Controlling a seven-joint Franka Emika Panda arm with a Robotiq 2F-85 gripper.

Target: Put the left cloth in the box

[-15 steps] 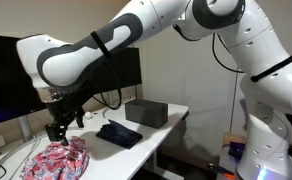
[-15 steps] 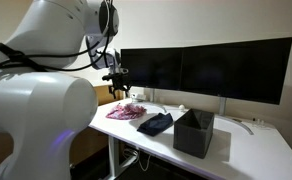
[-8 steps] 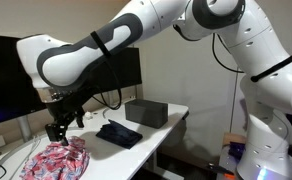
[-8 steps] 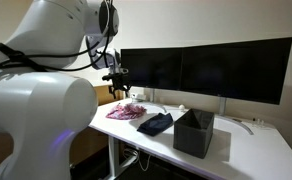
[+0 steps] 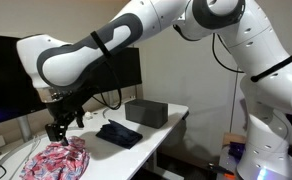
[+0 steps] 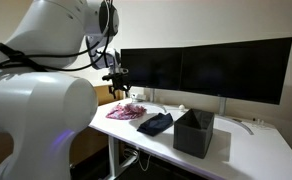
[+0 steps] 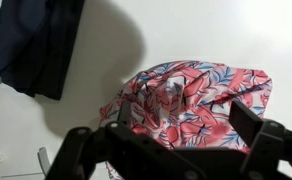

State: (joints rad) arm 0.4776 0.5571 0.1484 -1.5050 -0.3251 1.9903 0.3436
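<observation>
Hand (image 5: pixel 56 131): being held open over cloth (image 7: pixel 191 95), jaws spread to straddle it.
Cloth: lying bunched on worktop (image 5: pixel 151 137), ungripped.
Box (image 5: pixel 146 112): being reserved for drop.

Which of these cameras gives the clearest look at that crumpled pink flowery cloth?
The wrist view: the crumpled pink floral cloth fills much of the picture, its pattern and folds plain. In both exterior views the cloth is only a small patch on the white desk.
</observation>
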